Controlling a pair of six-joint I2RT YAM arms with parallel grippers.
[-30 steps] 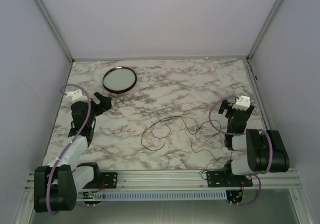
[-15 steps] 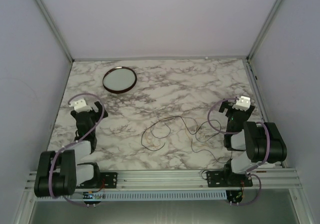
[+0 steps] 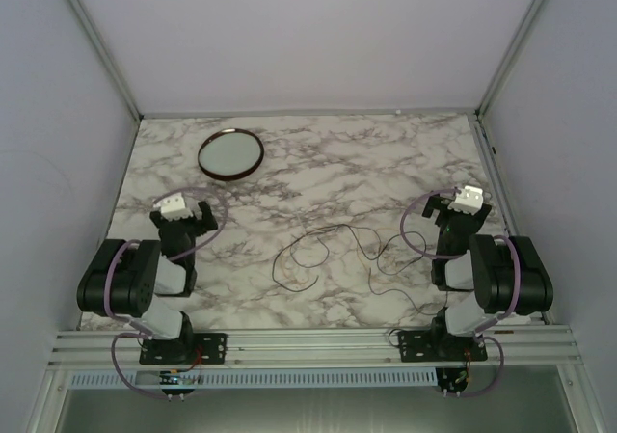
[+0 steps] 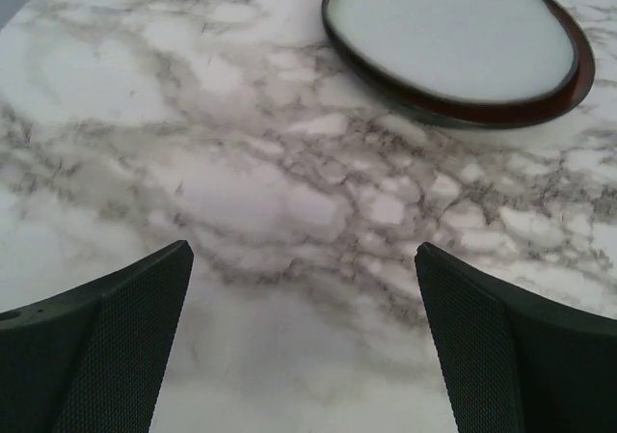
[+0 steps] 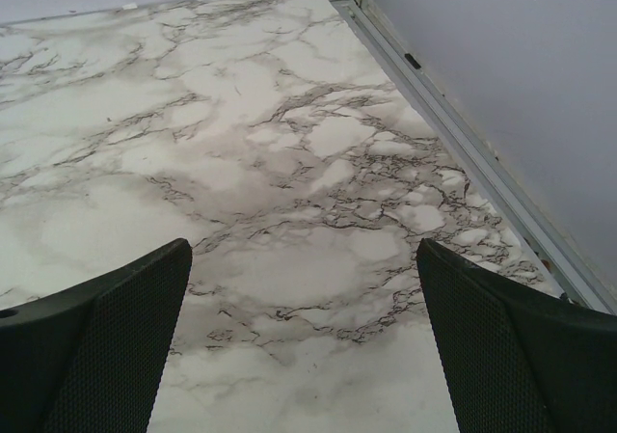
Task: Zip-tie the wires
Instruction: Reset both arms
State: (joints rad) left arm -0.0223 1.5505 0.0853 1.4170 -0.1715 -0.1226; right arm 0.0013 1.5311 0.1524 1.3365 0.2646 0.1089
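Looking down from the top external view, we are seeing the thin dark wires (image 3: 333, 255) lying loose and sprawled on the white-and-grey marbled tabletop (image 3: 318, 177), between the two arms, with no zip tie visible around them. Our left gripper (image 3: 198, 223) has been folding back toward its base over the last second, away from the round brown-rimmed plate (image 3: 230, 153); our right gripper (image 3: 453, 223) has barely moved. Only the left is sitting well apart from the wires, so the pullback fits either parking after work or resetting.

Turning to the left wrist view, we are finding the dark textured fingers (image 4: 106, 341) spread wide, holding nothing, the plate cut off at the top.

Turning to the right wrist view, the fingers (image 5: 501, 356) are likewise spread and empty, facing bare marble. Neither wrist camera is catching the wires, and any tie is too small to make out.
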